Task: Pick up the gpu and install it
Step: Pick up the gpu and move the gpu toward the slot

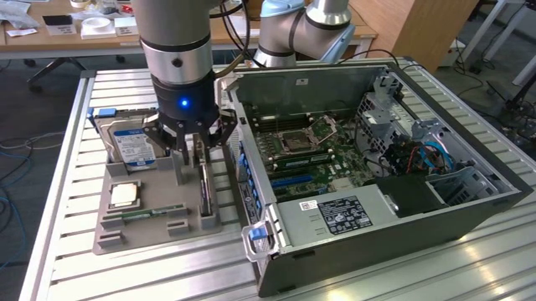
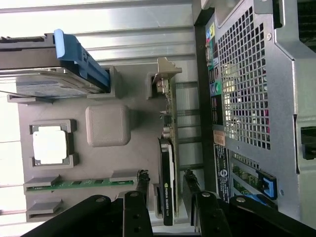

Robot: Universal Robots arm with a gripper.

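1. My gripper [image 1: 194,149] hung low over a gray tray [image 1: 159,232] and pointed straight down.
2. My fingers [image 2: 142,190] were partly open, and they held nothing.
3. The gpu [image 2: 168,165] stood on its thin edge in a slot of the tray, right between my two fingers.
4. I saw a small gap between the gpu and each finger, so I was not touching it.
5. Its black cooler faced the finger on the tray's side. Its green board faced the finger on the computer's side.
6. The silver end plate [image 2: 165,74] of the gpu stuck out well past my fingertips, at the far end of the slot.
7. Out past one finger, more things sat in the tray. A thin green memory stick [image 2: 79,184] lay nearest to that finger.
8. A square silver chip [image 2: 49,145] sat a bit farther out from the same finger.
9. A hard drive [image 1: 134,147] with a blue clip stood on its edge, farther off on that side too.
10. Just past my other finger lay the open computer case [image 1: 469,207]. I could see its green main board [image 1: 322,157] inside.
11. The tray and the case both sat on a table [image 1: 125,276] made of metal slats, under my fingers.
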